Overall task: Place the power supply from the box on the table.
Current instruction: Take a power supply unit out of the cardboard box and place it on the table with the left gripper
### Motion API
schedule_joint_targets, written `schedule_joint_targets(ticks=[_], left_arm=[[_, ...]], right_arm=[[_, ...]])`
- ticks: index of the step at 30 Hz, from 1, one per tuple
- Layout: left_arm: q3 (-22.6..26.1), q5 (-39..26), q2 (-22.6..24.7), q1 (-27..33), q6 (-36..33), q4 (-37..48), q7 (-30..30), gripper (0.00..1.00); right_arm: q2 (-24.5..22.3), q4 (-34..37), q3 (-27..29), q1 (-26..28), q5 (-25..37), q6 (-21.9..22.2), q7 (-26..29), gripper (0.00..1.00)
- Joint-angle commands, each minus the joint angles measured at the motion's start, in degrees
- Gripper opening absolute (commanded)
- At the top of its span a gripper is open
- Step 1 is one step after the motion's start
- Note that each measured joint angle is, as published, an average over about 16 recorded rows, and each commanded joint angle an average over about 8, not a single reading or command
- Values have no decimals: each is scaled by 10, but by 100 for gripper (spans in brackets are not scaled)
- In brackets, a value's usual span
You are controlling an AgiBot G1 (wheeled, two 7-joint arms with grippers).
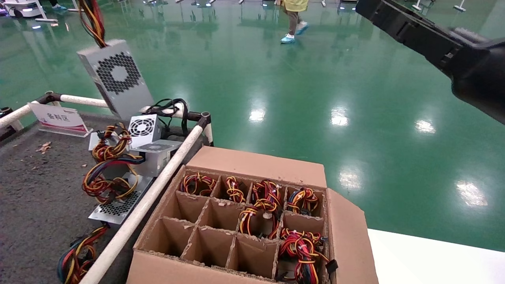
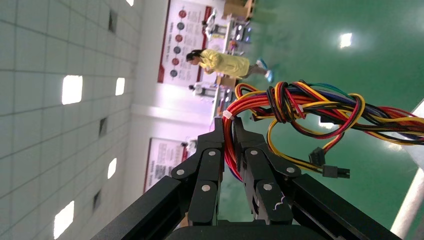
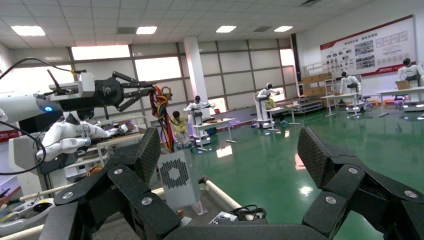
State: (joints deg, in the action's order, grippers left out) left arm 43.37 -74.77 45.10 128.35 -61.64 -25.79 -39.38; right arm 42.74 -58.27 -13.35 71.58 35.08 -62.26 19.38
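The power supply [image 1: 116, 79] was already out of the box [image 1: 252, 221] and hung in the air above the far edge of the table [image 1: 35, 197], honeycomb vent facing the head camera, lower end just above the white rail [image 1: 158, 185] and the other units lying there. It dangled by its wire bundle [image 2: 300, 107]; the left gripper [image 2: 229, 131] had its jaws pinched together on those wires, seen clearly in the left wrist view and from afar in the right wrist view, where the unit hung below it. So lift-out and carry-over looked done; lowering and release were still left, judging from the unit not touching the tabletop. At least 3 other supplies [image 1: 134, 157] sat stacked on the table beside the rail, one with a white ring grille. In the box, about 6 cells looked vacant and the rest still showed wire bundles. The right gripper [image 3: 230, 165] was raised well off to the right side, jaws wide apart, holding nothing, idle. Likely risk: the unit swinging on its wires onto the stacked pile when set down.
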Motion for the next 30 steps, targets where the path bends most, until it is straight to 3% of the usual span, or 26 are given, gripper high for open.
schedule_joint_targets(ticks=[1, 30], left_arm=[[-2, -10, -1, 6, 4, 2, 0, 0], [41, -129, -34, 78, -7, 80, 29, 0]], right_arm=[[0, 0, 0, 0, 0, 0, 0, 100], [0, 0, 0, 0, 0, 0, 0, 100]])
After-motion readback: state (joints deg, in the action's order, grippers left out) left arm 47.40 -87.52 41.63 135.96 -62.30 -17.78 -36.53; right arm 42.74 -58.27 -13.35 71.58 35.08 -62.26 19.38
